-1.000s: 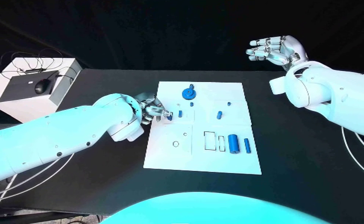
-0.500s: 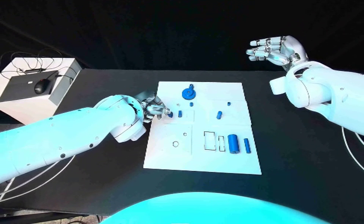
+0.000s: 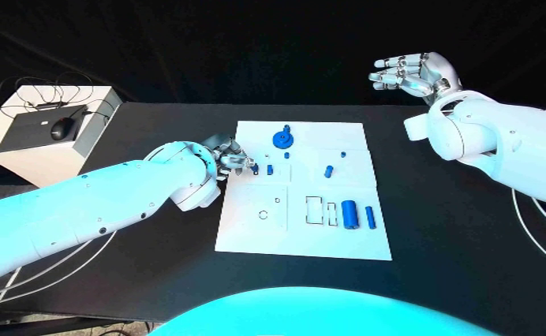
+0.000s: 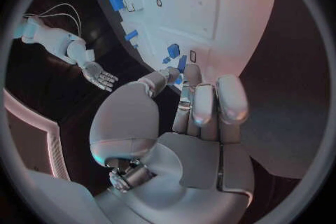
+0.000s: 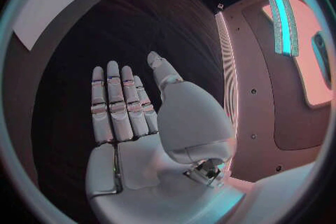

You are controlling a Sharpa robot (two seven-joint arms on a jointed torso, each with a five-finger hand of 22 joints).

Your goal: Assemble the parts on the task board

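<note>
Black table [image 3: 455, 218], white task board [image 3: 256, 233]; my left hand [image 3: 231, 160] pinched a small blue part [image 3: 255, 169]. Needed slow, square seating. Right hand [image 3: 412, 74] spread, idle.

task board [image 3: 298, 229]: 1 | parts [image 3: 350, 215]: at least 8 | hands [image 3: 412, 76]: 2

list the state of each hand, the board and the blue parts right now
left hand: at the task board's left edge, fingers beside a small blue part; a grip cannot be told
right hand: raised, open, holds nothing
task board: flat on the table
blue round part: on the board's far end
two blue cylinders: lying side by side on the board
</note>
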